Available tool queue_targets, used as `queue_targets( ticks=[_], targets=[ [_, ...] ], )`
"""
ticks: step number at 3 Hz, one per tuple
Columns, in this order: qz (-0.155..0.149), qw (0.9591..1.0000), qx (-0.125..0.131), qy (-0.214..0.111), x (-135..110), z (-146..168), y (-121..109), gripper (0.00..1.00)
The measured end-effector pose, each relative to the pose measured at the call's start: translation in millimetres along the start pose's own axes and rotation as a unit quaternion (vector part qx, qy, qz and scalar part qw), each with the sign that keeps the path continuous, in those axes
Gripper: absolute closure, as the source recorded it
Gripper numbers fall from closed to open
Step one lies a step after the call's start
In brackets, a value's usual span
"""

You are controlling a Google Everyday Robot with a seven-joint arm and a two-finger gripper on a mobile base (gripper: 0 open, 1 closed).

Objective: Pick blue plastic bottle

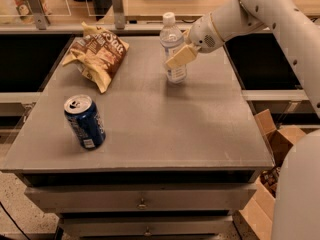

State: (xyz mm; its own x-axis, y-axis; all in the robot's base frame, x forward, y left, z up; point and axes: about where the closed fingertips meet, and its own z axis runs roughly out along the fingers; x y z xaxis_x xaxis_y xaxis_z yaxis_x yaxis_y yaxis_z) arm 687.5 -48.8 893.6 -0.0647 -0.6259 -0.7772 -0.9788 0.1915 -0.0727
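Note:
The blue plastic bottle (172, 38) is clear with a white cap and a pale label. It stands at the back middle of the grey table (165, 129), leaning slightly left at the top. My gripper (176, 58) reaches in from the right and is closing around the bottle's middle. One cream finger (180, 57) lies across the front of the label; the other finger is hidden behind the bottle. The bottle's base is at the table surface.
A dark-blue soda can (84, 122) stands at the front left. A crumpled brown chip bag (99, 54) lies at the back left. Cardboard boxes (272, 149) sit on the floor to the right of the table. A rail with posts (117, 6) runs behind the table.

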Motion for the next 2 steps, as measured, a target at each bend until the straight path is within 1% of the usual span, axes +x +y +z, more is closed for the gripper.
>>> queue_targets(
  ticks=[1, 2],
  targets=[
    [0.008, 0.9996, -0.017, -0.022, -10, -7, 8, 0.88],
    [0.003, 0.9975, -0.043, -0.057, -38, -26, 23, 1.0]
  ],
)
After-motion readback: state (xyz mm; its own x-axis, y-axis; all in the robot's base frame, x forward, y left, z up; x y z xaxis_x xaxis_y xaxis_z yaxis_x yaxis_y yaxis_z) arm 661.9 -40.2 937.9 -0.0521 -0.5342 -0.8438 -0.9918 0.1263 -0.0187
